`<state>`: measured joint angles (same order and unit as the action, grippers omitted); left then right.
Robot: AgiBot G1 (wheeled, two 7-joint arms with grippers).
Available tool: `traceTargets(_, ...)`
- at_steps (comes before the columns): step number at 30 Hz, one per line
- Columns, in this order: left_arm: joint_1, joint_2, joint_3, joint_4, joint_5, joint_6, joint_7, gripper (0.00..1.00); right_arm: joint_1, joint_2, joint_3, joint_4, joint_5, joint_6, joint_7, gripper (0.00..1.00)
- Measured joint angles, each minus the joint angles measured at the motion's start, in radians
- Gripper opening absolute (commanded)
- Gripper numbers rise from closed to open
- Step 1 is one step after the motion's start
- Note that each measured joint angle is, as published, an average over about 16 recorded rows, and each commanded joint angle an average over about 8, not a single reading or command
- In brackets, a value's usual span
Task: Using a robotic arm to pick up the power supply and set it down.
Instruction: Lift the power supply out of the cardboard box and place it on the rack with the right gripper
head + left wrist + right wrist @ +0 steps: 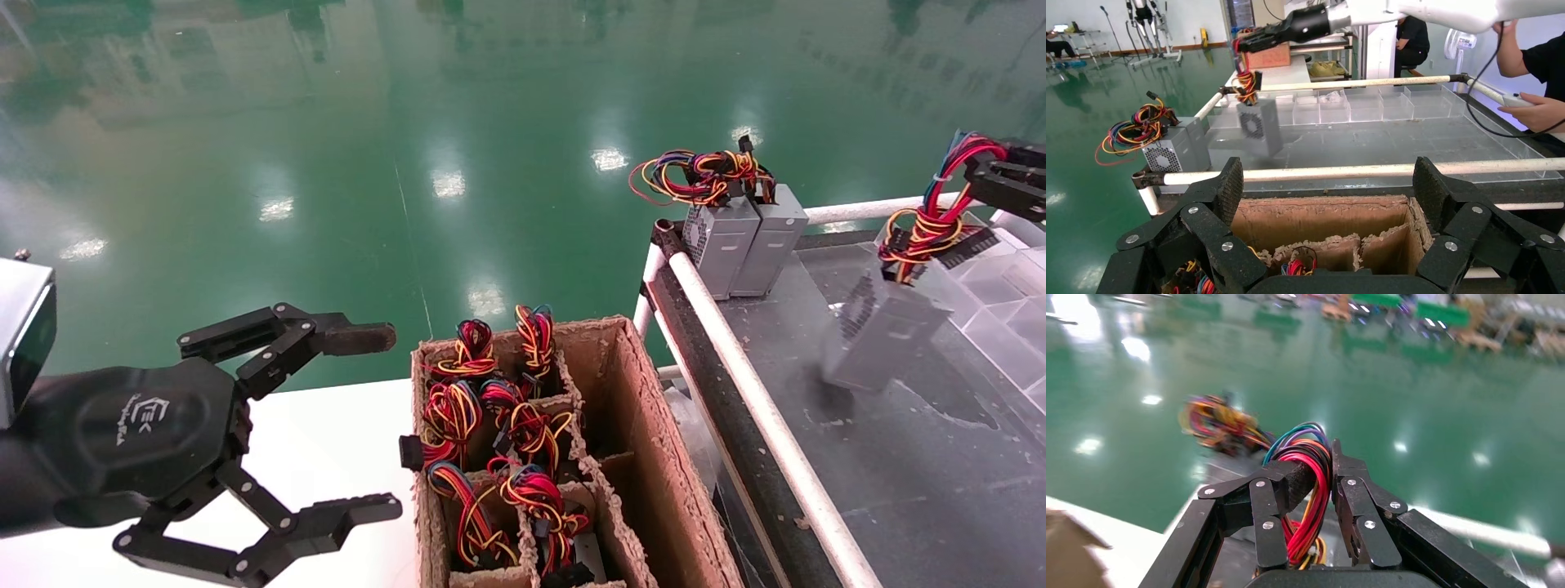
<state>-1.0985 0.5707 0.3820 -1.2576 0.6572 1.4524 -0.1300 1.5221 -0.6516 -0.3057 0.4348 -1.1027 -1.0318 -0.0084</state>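
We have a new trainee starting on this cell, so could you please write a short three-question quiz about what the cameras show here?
1. True or false: the right gripper holds the power supply by its metal case.
2. Which gripper is open? A) left gripper B) right gripper
3. Fill in: two grey boxes stand at the black table's far ____ corner.

Key: 1. False, it grips the wire loop. 2. A; it is by the cardboard box. 3. left.
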Motion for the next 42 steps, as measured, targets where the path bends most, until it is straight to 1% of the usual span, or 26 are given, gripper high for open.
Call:
traceTargets(7, 0.000, 0.000, 0.000, 0.000, 0.000, 0.000, 0.000, 1.00, 0.127, -0.108, -0.044, -0.196, -0.089, 0.146, -0.044, 0.00)
traceTargets(10, 0.000, 0.000, 0.000, 0.000, 0.000, 0.000, 0.000, 1.00, 0.170, -0.149, -0.057, -0.253, -0.113, 0.199, -0.060, 0.00)
traceTargets(14, 0.000, 0.000, 0.000, 0.000, 0.000, 0.000, 0.000, 1.00, 0.216, -0.194, -0.070, -0.307, -0.135, 0.244, -0.078, 0.00)
traceTargets(25, 0.000, 0.000, 0.000, 0.000, 0.000, 0.000, 0.000, 1.00, 0.290, -0.279, -0.091, -0.385, -0.168, 0.302, -0.114, 0.00)
traceTargets(35, 0.000, 0.000, 0.000, 0.000, 0.000, 0.000, 0.000, 1.00, 0.319, -0.345, -0.104, -0.418, -0.186, 0.337, -0.123, 0.00)
traceTargets(42, 0.000, 0.000, 0.000, 0.000, 0.000, 0.000, 0.000, 1.00, 0.329, -0.391, -0.114, -0.428, -0.202, 0.375, -0.124, 0.00)
